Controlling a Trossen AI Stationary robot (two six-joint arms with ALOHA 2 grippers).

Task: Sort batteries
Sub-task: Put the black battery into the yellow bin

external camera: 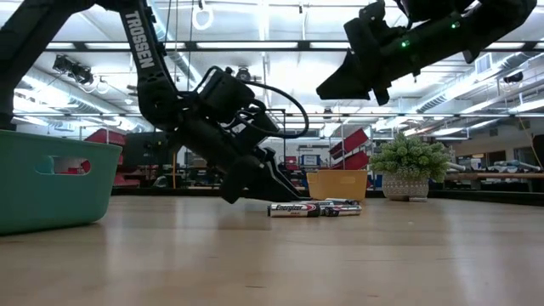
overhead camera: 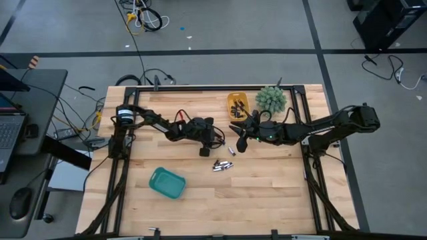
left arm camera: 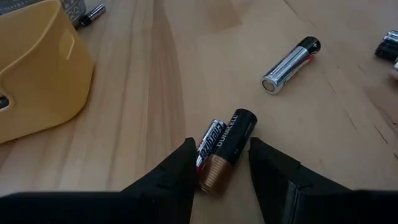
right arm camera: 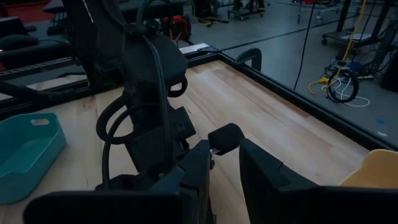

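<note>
So the left hand [left arm camera: 219,163] is down on the tabletop [overhead camera: 267,193] with its fingers spread around a copper-and-black battery [left arm camera: 227,151], and a thinner silver-black cell [left arm camera: 209,138] lies snug alongside it. The battery's long axis runs straight out ahead between the fingers, copper end toward the wrist, so squeezing in would close on its round sides; it doesn't look clamped yet, though the angle isn't great. Another shiny cell [left arm camera: 290,56] lies apart, angled off to one side. The rest of the batteries [overhead camera: 222,165] sit clustered mid-tabletop, just past the left hand. The right hand [right arm camera: 225,140] hangs raised above the wood, partly open and holding nothing. Smooth plastic trays: a yellow one [overhead camera: 237,105] near the plant [overhead camera: 271,99], a teal one [overhead camera: 167,183] nearer the front.
</note>
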